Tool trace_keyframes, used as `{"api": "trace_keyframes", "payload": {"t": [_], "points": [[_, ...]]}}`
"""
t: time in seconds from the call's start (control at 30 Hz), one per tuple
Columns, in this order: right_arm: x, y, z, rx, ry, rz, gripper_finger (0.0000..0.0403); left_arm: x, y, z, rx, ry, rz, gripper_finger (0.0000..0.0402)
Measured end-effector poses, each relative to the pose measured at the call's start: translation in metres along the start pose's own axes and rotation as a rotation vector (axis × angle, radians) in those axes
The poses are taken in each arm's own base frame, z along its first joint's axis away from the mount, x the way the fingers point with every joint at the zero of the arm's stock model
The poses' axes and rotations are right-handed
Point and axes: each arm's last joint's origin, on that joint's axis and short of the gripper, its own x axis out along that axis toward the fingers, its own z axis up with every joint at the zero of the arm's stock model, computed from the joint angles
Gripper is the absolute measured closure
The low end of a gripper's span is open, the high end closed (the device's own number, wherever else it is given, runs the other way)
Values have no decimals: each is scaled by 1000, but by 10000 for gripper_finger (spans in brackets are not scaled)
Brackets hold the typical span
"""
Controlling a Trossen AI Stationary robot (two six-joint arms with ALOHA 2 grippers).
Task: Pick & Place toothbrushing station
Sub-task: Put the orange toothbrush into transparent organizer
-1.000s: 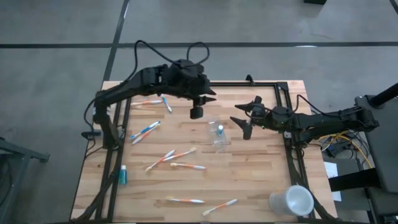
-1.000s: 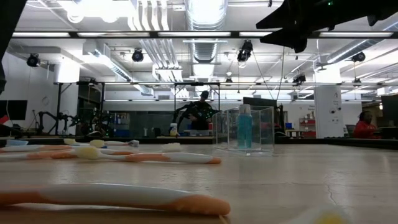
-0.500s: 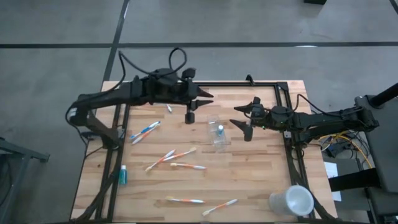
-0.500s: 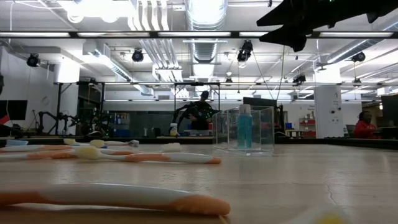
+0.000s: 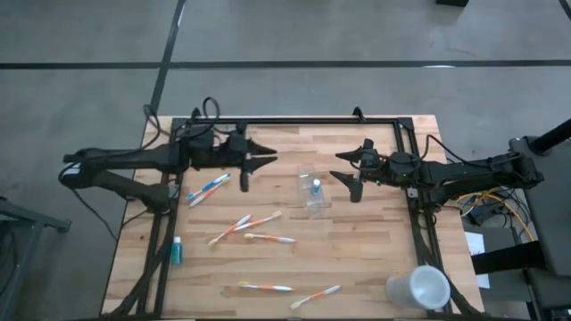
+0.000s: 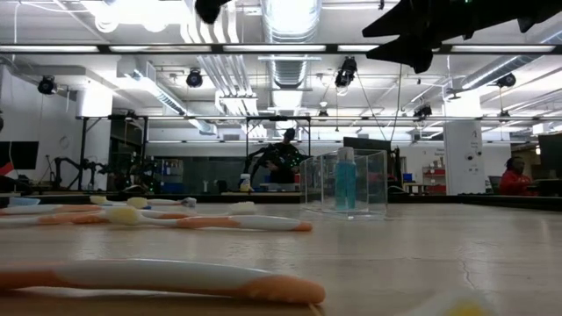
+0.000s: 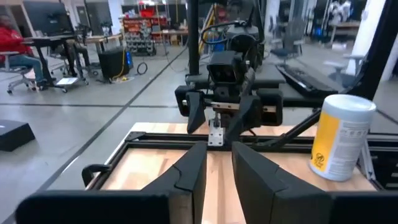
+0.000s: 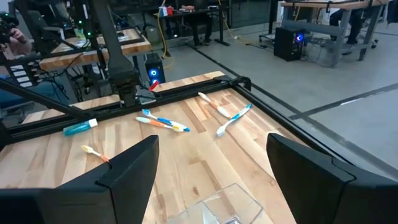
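The right gripper hangs above the table just to the right of the clear cup, its two fingers spread wide with nothing between them. In its wrist view the fingers frame the cup's rim below them.

The left gripper is on the other side of the cup, a little apart and nearer the table's far edge, pointing toward it. Its fingers stand close together with only a narrow gap, and nothing shows between them.

The cup stands upright near the middle of the table with a small blue tube upright inside it; the low view shows the tube within the clear walls.

Toothbrushes lie flat around the cup: a blue-and-white one and an orange-and-white one to its left below the left gripper, three orange-and-white ones toward the near-left, and two more by the near edge. Another blue tube lies at the table's left edge. A white canister stands at the near-right corner.
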Motion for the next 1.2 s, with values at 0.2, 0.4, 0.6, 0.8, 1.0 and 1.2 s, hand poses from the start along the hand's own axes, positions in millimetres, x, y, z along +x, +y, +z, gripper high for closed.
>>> {"api": "trace_keyframes", "payload": {"t": [0.2,0.4,0.6,0.8,1.0,1.2], "points": [[0,0,0,0,0,0,101,-21,-1,-33,12,-42,-14,321],[0,0,0,2,0,2,104,-35,-2,-59,12,-14,-15,321],[0,3,-1,11,26,113,110,-44,-2,-61,15,-24,-13,321],[-2,9,-3,-28,72,308,104,-49,0,-58,79,-41,49,321],[-5,13,-19,-47,239,399,99,-49,0,-58,89,-41,68,321],[-18,31,-32,-36,401,668,106,-49,0,-58,88,-40,68,321]]}}
